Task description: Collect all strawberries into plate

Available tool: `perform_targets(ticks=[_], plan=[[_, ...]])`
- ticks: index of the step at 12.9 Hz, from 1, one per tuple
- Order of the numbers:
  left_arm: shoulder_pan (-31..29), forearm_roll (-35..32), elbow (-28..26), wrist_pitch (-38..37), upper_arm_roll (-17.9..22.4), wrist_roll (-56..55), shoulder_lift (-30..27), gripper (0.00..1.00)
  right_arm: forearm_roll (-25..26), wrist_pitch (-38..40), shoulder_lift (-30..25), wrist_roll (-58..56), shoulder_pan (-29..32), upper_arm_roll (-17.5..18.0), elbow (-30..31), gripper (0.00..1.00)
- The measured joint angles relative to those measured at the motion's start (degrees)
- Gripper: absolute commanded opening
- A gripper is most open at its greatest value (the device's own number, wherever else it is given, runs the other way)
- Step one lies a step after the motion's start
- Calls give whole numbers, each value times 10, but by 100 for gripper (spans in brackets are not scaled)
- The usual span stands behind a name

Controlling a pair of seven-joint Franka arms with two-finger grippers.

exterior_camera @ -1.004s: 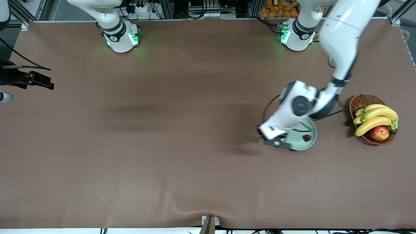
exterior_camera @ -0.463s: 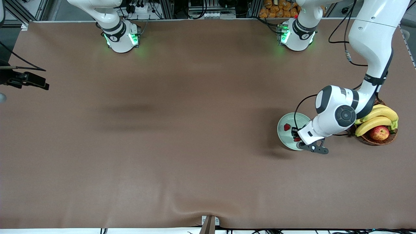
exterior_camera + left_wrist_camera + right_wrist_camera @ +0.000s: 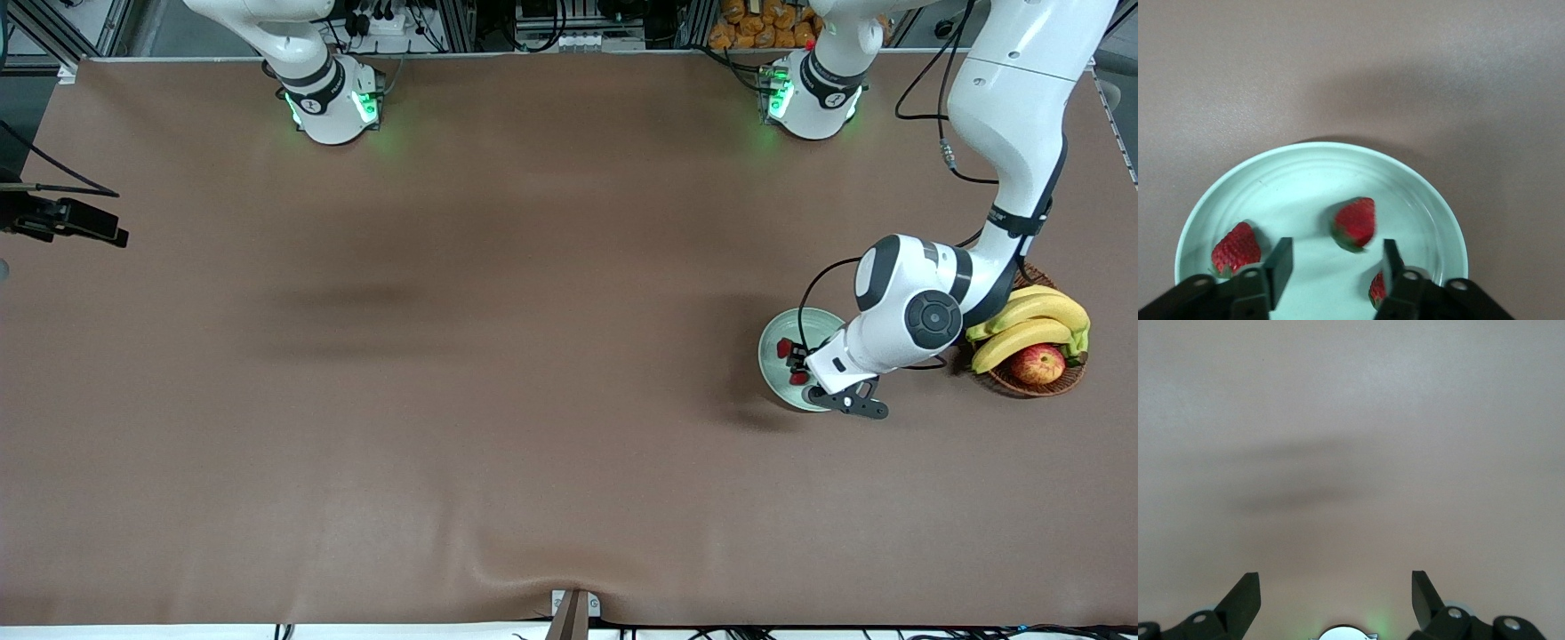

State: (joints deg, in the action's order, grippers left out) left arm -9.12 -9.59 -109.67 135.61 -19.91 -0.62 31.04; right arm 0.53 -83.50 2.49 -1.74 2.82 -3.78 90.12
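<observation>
Brown tabletop [image 3: 498, 373] under both arms

The front camera looks down from high on the surface [image 3: 498, 356]; the left wrist camera looks closely down onto the plate [image 3: 1431, 200], which both show.

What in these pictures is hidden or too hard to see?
- Third strawberry: left wrist view, half hidden by a finger of the left gripper.
- Plate: front view, partly covered by the left arm.
- Wicker basket: front view, mostly under bananas and apple.
- Right gripper: cut off in the front view.
</observation>
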Motion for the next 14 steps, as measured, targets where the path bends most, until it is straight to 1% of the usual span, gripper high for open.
perform_targets(ticks=[1,2,5,7,9,11,14], plan=[[0,0,7,-13,0,0,-3,100,0,0,0,0,-1,1,0,100],[1,0,23,-43,-1,0,-11,100,0,0,0,0,-2,1,0,100],[1,1,125,-220,-4,-2,-58,100,0,0,0,0,-12,2,0,100],[1,5,195,-335,-6,-2,-104,100,2,0,0,0,-16,2,0,100],[2,11,244,-411,-9,-2,-148,100,4,0,0,1,-15,1,-2,100],[2,12,275,-454,-11,-2,-173,100,4,0,0,1,-15,1,-4,100],[3,14,291,-481,-11,-2,-192,100,4,0,0,2,-15,0,-5,100]])
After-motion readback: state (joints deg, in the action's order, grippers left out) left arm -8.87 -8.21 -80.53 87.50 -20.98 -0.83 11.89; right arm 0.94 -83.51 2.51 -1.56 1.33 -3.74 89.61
